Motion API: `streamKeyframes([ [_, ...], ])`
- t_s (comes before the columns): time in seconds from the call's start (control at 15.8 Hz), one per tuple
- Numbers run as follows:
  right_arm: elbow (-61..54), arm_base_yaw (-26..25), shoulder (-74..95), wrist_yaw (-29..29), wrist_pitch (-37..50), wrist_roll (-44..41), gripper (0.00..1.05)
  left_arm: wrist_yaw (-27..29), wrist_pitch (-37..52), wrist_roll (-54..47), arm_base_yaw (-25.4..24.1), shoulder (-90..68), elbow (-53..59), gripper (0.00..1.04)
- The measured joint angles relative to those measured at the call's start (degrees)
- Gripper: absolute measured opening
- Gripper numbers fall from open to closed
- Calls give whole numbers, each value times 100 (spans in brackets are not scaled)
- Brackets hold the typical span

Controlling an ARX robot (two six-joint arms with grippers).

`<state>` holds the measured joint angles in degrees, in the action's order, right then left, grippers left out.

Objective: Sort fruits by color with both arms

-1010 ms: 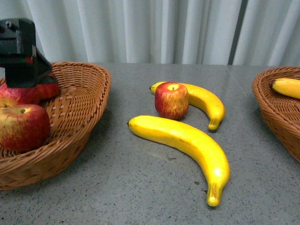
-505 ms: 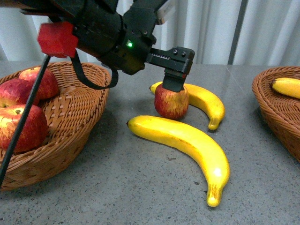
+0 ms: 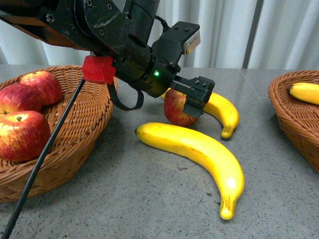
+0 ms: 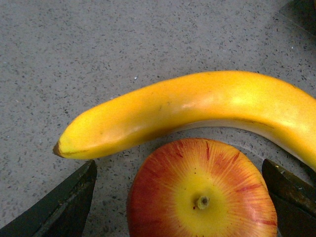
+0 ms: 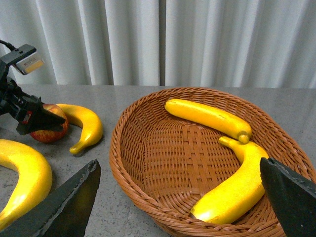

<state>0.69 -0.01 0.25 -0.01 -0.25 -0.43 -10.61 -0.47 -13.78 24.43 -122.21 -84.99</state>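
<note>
I take the loose apple [image 3: 173,108] as my landmark. It sits stem up on the table [image 3: 149,199]. My left gripper [image 3: 182,102] is down over the apple, released, with one finger on either side of it. From the left wrist I see bare table between one of the fingers [image 4: 64,207] and the apple's skin. On the other side I cannot tell whether the finger touches. Nothing is clenched on the fruit.

Just behind the apple lies the short banana [image 3: 222,109], curving round it toward the right. It is so close that I cannot tell if the two touch. Just in front of the apple lies the long banana [image 3: 199,149], apart from it, running forward and to the right.

Well left of the apple stands the left basket [image 3: 99,99], with three red apples [image 3: 22,134] in it. Well right of the apple stands the right basket [image 5: 118,148]. Two yellow bananas [image 5: 207,116] lie in it, one straight along the wall and the other curved, with their ends close together. My right gripper [image 5: 177,207] hangs near that basket, well right of the apple, released wide with nothing between its fingers.
</note>
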Motion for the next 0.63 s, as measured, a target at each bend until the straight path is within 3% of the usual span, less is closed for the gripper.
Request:
streamKeyframes([
  [0.13, 0, 0, 0, 0, 2, 0, 98, -63, -7, -22, 2, -120, -61, 94],
  [0.32, 0, 0, 0, 0, 2, 0, 98, -133, -74, -92, 48, -92, -28, 68],
  [0.63, 0, 0, 0, 0, 0, 0, 98, 214, 59, 107, -149, 907, 490, 65],
])
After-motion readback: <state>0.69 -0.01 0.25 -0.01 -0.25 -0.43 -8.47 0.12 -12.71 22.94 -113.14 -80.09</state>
